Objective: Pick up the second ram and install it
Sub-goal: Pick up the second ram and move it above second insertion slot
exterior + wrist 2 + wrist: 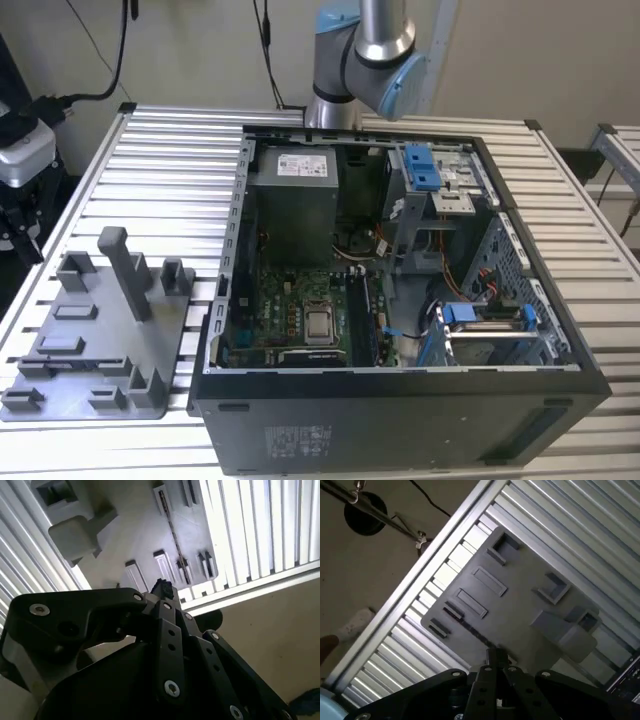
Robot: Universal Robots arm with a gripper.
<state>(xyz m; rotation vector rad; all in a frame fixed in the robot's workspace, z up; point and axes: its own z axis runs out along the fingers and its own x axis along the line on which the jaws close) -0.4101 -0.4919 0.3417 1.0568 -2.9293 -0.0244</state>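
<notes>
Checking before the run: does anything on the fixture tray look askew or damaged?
Nothing stands out. The grey fixture tray lies flat on the slatted table, and the ram stick sits straight on edge in it, in the second wrist view.

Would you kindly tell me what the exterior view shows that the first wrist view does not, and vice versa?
The exterior view adds the inside of the open computer case, with motherboard and grey power-supply box, and the arm beyond it. The first wrist view adds the gripper, pointed at the grey fixture tray, and floor beyond the slatted table. Both share that tray on the table.
</notes>
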